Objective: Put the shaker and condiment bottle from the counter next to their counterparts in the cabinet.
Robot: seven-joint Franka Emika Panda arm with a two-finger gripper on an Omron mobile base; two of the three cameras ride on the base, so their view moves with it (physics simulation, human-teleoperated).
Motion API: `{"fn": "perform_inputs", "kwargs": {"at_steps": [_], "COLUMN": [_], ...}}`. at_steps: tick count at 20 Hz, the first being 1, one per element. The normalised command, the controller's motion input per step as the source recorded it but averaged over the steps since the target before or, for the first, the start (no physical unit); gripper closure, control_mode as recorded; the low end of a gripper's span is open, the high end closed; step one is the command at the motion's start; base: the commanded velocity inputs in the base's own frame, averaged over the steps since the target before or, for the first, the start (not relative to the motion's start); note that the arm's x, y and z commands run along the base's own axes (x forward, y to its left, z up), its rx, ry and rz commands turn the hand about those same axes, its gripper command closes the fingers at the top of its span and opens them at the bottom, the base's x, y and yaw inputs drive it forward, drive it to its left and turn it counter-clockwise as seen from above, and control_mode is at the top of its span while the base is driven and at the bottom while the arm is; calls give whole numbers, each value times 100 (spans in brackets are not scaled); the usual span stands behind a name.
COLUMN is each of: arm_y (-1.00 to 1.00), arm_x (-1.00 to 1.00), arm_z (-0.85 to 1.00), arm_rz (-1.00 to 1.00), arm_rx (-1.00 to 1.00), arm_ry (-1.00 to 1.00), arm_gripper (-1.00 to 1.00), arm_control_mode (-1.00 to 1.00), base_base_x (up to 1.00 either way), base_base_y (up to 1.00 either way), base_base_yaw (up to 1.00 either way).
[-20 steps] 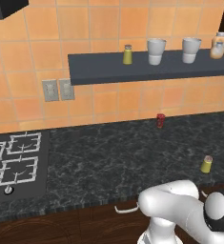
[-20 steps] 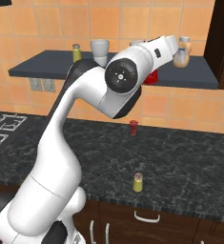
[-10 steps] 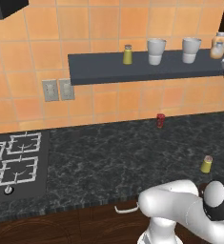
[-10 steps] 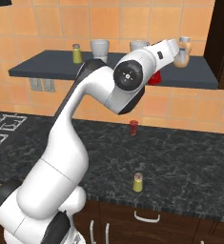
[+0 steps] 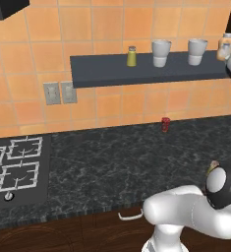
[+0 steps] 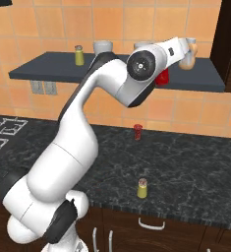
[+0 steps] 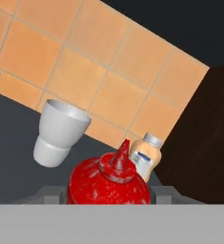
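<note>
Carrying the red bottle [image 7: 108, 182] clamped in your gripper [image 7: 108, 193], you're at the shelf's [image 6: 195, 80] right end, near the white-capped bottle [image 7: 145, 157]. Next, set it down upright beside that bottle, then fetch the shaker [image 6: 143, 188] near the counter's [image 6: 195, 167] front edge.

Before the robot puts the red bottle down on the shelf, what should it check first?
1. Red bottle held in the tool: ok, it sits between the fingers.
2. Bottle up at the shelf: ok, it shows by the shelf's right part.
3. Tan bottle found: ok, it stands just behind the red one.
4. Room beside the tan bottle: cannot tell, the arm hides that spot.
5. Cup out of the way: ok, it stands apart from the red bottle.
6. Shaker still to fetch: not ok yet, it stands on the counter.
</note>
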Motion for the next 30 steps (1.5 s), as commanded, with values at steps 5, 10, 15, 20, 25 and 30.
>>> {"fn": "perform_inputs", "kwargs": {"at_steps": [5, 10, 15, 20, 25, 30], "arm_y": [-47, -7, -5, -10, -12, -21], "arm_x": [42, 48, 47, 41, 33, 25], "arm_z": [0, 0, 0, 0, -9, -20], "arm_rz": [0, 0, 0, 0, 0, 0], "arm_rx": [14, 0, 0, 0, -1, -3], "arm_ry": [0, 0, -1, 0, 0, 0], "arm_gripper": [100, 100, 100, 100, 100, 100], "arm_control_mode": [-100, -100, -100, -100, -100, -100], "base_base_x": [0, 0, 0, 0, 0, 0], "base_base_y": [0, 0, 0, 0, 0, 0], "base_base_yaw": [0, 0, 0, 0, 0, 0]}}
